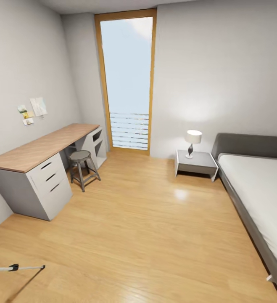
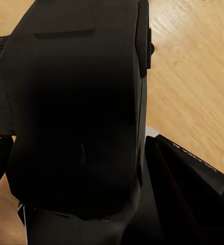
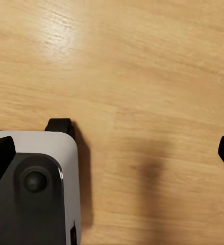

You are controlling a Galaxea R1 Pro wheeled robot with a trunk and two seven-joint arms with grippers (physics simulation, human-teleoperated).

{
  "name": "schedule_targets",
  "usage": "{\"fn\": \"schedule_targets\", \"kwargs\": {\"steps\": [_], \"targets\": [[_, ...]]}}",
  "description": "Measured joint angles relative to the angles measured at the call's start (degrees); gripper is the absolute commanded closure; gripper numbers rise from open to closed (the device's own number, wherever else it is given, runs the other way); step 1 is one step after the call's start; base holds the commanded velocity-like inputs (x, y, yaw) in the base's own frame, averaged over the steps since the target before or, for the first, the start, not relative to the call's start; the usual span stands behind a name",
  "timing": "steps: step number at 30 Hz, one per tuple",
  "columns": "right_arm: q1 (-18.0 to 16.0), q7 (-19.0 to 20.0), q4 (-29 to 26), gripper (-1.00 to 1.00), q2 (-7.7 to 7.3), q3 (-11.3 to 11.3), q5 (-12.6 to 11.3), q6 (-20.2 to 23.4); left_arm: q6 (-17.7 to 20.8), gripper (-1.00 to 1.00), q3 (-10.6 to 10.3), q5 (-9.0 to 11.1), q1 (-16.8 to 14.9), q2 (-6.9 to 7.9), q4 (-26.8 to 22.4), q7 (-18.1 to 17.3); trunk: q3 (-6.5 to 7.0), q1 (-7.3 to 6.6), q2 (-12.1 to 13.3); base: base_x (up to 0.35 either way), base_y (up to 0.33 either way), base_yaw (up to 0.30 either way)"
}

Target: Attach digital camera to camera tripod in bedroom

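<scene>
The bedroom, with its light wood plank floor [image 1: 146, 227], pale grey walls, grey-framed bed with white mattress [image 1: 260, 189] and long wood-topped grey desk [image 1: 37, 147], lies open ahead. By my judgement the step in hand is carrying the camera to the tripod. A thin silver tripod leg with a black joint [image 1: 14, 267] lies low on the floor, well short of the desk. The chunky black digital camera [image 2: 76, 112] sits gripped in the left hand [image 2: 91, 168]. The right hand [image 3: 112, 148] is spread wide over bare floor, so the next move calls for turning toward that leg to find the tripod's head.
</scene>
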Motion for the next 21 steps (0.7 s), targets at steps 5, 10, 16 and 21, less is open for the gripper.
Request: {"fn": "schedule_targets", "kwargs": {"steps": [5,10,16,21], "targets": [[0.1,0.0,0.0,-1.00,-0.44,0.0,0.0,0.0,-0.1,1.00,0.0,0.0,0.2,-0.30,0.0,0.1,0.00,0.00,0.0,0.000,0.000,0.272],[0.8,-0.3,0.0,-1.00,-0.24,0.1,0.0,-0.3,-0.5,1.00,0.1,0.0,1.1,-0.47,0.1,0.3,0.00,0.00,0.0,0.000,0.000,0.272],[0.9,-1.5,0.0,-1.00,-0.20,0.1,0.0,-0.5,-0.6,1.00,0.0,0.0,1.3,-0.60,0.0,0.2,0.00,0.00,0.0,0.000,0.000,0.272],[0.9,-1.7,0.0,-1.00,-0.03,0.1,0.0,-0.6,-0.6,1.00,0.0,0.0,1.4,-0.75,0.0,0.2,0.00,0.00,0.0,0.000,0.000,0.272]]}}
